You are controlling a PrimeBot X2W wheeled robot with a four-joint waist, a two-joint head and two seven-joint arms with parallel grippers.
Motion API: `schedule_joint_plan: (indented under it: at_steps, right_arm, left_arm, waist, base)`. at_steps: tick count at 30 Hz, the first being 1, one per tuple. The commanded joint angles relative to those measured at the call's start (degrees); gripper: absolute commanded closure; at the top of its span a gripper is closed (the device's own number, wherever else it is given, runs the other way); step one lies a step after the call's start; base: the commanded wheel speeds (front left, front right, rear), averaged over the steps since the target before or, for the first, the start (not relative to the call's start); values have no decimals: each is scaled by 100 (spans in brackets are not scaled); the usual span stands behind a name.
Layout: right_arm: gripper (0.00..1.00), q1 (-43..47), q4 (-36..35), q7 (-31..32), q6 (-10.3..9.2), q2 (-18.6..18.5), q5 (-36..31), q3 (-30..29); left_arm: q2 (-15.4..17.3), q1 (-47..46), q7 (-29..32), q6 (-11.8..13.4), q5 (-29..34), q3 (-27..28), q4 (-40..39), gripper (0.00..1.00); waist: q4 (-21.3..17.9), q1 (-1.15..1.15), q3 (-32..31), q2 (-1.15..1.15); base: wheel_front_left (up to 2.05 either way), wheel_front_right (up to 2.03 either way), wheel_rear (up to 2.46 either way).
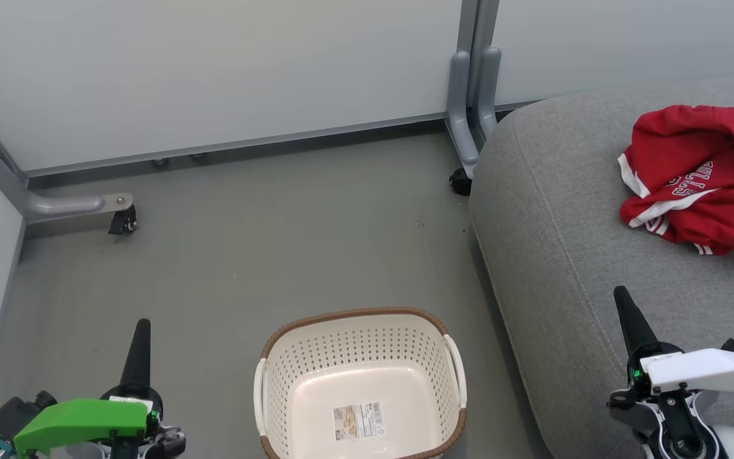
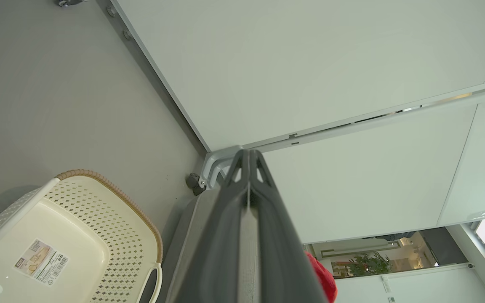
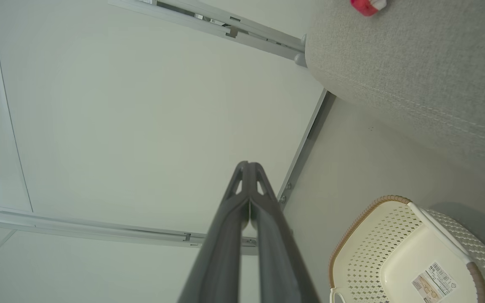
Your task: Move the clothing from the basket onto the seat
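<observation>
The red clothing (image 1: 701,178) with white stripes and lettering lies bunched on the light-grey seat (image 1: 564,242) at the right; slivers of it show as red clothing (image 2: 322,277) and red clothing (image 3: 366,5). The cream basket (image 1: 360,357) stands on the floor at bottom centre, holding only its paper label (image 1: 357,421); it is also the basket (image 2: 112,219) and basket (image 3: 373,240) in the wrist views. My left gripper (image 1: 142,326) is shut at lower left, left of the basket. My right gripper (image 1: 622,296) is shut over the seat's front edge. Both grippers (image 2: 249,153) (image 3: 247,165) hold nothing.
Pale partition walls close off the back and left, with grey metal feet on castors (image 1: 122,220) (image 1: 462,182) standing on the grey floor (image 1: 265,255). The seat's side sits close to the basket's right handle (image 1: 459,370).
</observation>
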Motion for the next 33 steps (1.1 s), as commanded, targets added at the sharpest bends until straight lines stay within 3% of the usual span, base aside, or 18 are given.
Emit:
schedule_joint_plan:
  at_steps: [1, 33]
  right_arm:
    - [100, -102, 1, 46, 3, -27, 146, -22]
    - [100, -366, 213, 442, 2, 6, 1556, -195]
  left_arm:
    - [44, -162, 44, -32, -144, 43, 5, 100]
    - [4, -504, 440, -172, -1458, 324, 225, 100]
  waist:
    - [-2, 0, 5, 0]
    - [-50, 0, 105, 0]
  base:
    - [0, 0, 0]
    - [0, 0, 0]
